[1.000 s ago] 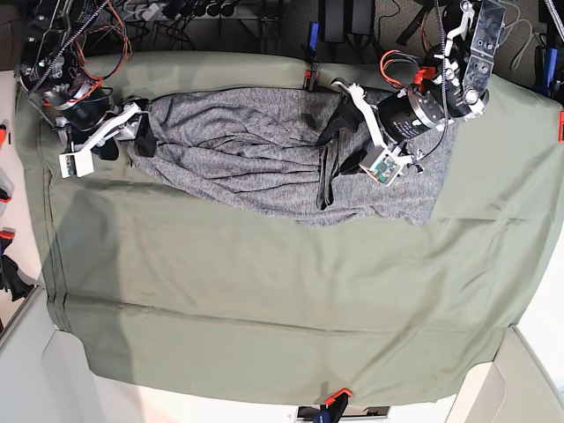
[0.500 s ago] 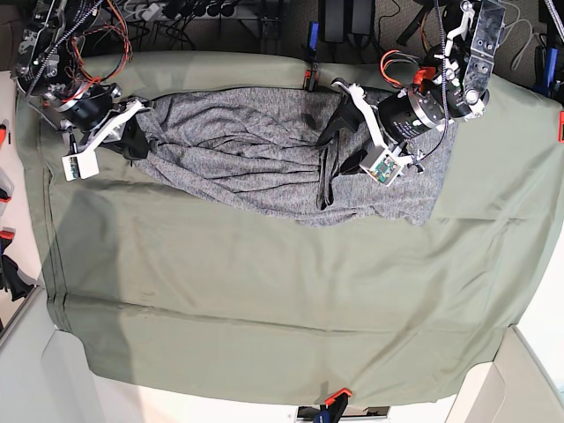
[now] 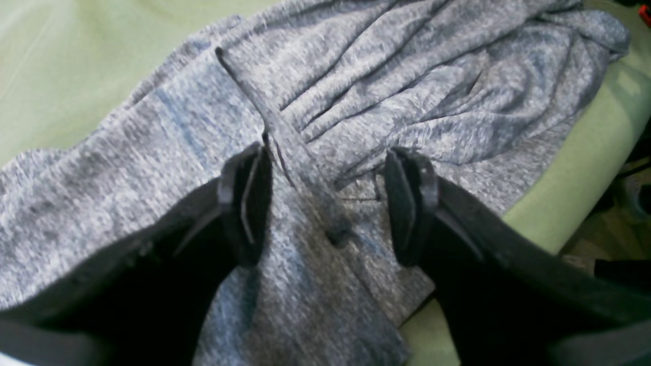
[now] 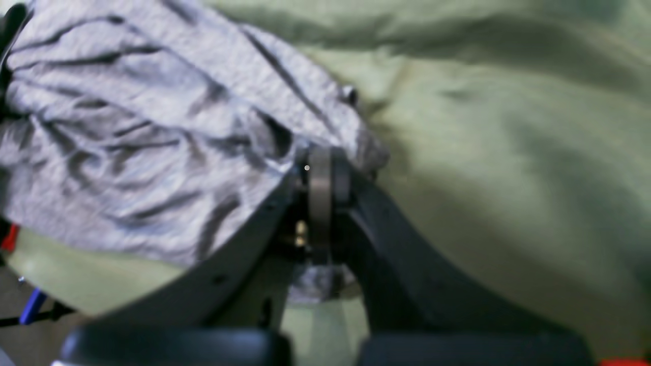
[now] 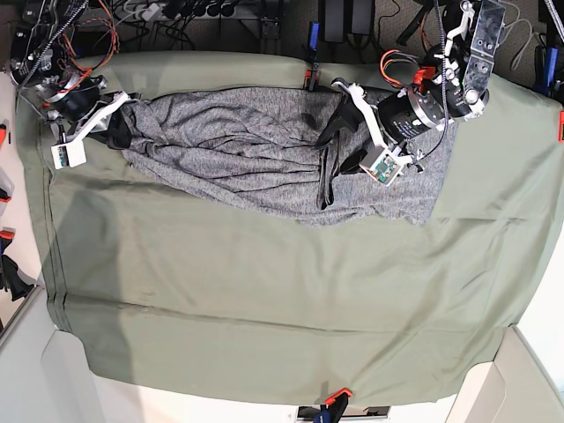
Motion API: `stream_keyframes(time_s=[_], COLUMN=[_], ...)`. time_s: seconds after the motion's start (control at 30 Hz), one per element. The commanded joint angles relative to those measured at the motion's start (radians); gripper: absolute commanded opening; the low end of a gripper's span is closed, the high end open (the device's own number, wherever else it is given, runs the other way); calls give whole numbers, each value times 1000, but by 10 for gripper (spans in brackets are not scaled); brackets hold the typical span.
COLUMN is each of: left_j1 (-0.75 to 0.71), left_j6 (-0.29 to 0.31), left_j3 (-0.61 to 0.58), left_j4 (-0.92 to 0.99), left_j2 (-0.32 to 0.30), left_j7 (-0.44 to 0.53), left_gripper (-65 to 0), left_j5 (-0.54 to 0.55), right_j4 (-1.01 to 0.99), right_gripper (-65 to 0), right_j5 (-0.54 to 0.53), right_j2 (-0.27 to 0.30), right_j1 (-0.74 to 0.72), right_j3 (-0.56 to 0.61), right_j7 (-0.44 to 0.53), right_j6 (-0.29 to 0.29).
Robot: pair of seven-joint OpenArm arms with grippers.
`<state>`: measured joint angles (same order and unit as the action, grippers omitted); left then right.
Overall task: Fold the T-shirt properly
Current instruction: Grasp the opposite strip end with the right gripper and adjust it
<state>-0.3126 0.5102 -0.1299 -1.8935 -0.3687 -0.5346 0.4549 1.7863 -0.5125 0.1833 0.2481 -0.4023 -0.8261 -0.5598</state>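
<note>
Pinching the T-shirt (image 5: 247, 159) edge, right gripper (image 4: 320, 168) nears cloth sheet (image 5: 264, 300) border.

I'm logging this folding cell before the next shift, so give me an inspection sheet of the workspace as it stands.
Surface: olive-green cloth sheet covers the table, wrinkled.
Job's things: T-shirt lies crumpled along the far edge, not yet folded.
Clutter: nothing seen on the sheet.
Grippers: right gripper shut on the T-shirt's end; left gripper open, jaws on either side of a fabric ridge.
Cables: red and black wires loose by the right arm.
Surroundings: orange clamps pin the sheet's edges.
</note>
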Motion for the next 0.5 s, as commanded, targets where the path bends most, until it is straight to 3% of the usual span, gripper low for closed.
stream_keyframes(time_s=[0.0,0.23,0.47], left_j1=[8,8,8], left_j6=[10,10,11], left_j3=[5,5,5], left_j4=[-18,-18,-18], left_j2=[-9,-9,-9], left_j7=[22,21,21], left_gripper=[-272,-272,-272], left_j5=[16,16,16], right_j4=[-7,-185,-241], right_gripper=[-650,-650,-650], right_j5=[-15,-38,-45], right_j2=[11,10,10], right_j1=[-26,-143,-265], right_j3=[-1,9,26], right_j7=[18,19,22], right_j6=[-6,-6,-5])
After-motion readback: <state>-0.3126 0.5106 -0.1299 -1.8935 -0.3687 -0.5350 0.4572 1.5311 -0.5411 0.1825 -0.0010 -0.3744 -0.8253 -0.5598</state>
